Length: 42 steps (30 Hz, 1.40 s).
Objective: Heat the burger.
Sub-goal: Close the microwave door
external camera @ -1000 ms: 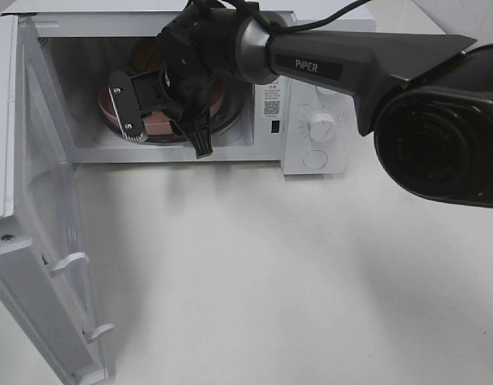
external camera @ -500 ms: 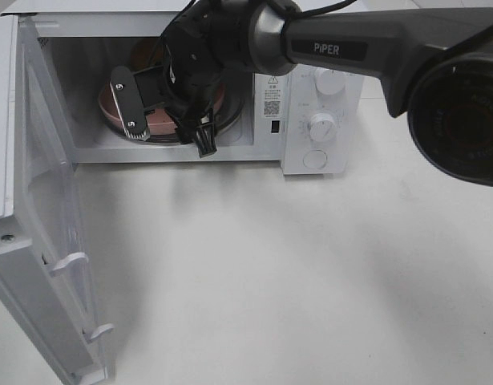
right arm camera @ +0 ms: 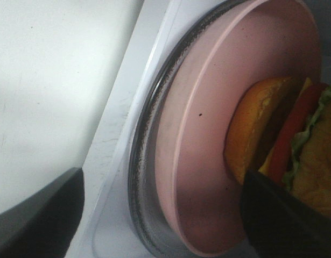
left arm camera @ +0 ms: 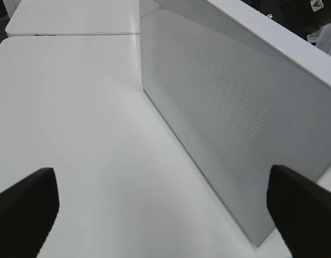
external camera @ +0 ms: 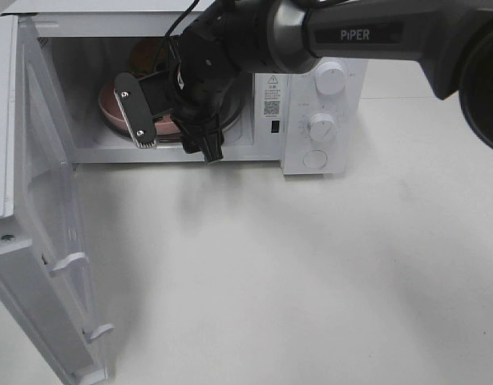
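Golden-brown burger (right arm camera: 258, 126), red and green layered — pink plate (right arm camera: 205, 140) — white microwave (external camera: 342, 132).

Dark grey arm (external camera: 390, 36) lettered PIPER, black gripper (external camera: 179, 138), silver screws (external camera: 126, 94).

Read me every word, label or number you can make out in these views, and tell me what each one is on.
"PiPER": white lettering on the right arm's grey forearm.
The stickers on the microwave, a warning triangle and a QR code with fine print: too small to read.
Markings around the knobs: too small to read.
Both wrist views: no text.
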Tool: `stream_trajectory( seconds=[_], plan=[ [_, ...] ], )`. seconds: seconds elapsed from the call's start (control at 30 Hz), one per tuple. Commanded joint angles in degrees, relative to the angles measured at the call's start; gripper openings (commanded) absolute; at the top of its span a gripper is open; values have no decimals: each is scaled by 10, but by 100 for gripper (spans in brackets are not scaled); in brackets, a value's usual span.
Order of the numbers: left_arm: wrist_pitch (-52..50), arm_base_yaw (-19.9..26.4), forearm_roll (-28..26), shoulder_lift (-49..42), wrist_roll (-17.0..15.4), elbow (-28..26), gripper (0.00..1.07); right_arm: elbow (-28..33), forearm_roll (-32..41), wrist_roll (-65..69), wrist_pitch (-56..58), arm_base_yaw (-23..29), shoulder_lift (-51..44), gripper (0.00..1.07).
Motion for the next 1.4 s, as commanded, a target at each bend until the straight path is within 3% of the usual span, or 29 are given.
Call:
stream_trajectory(
  seconds=[0.03, 1.4],
  plan=[
    [-4, -3, 1, -14, -2, 2, 100, 28, -7, 23, -22, 6, -19, 76],
    [-4, -3, 1, -14, -2, 2, 100, 350, -15, 98, -112, 22, -234, 76]
  ],
)
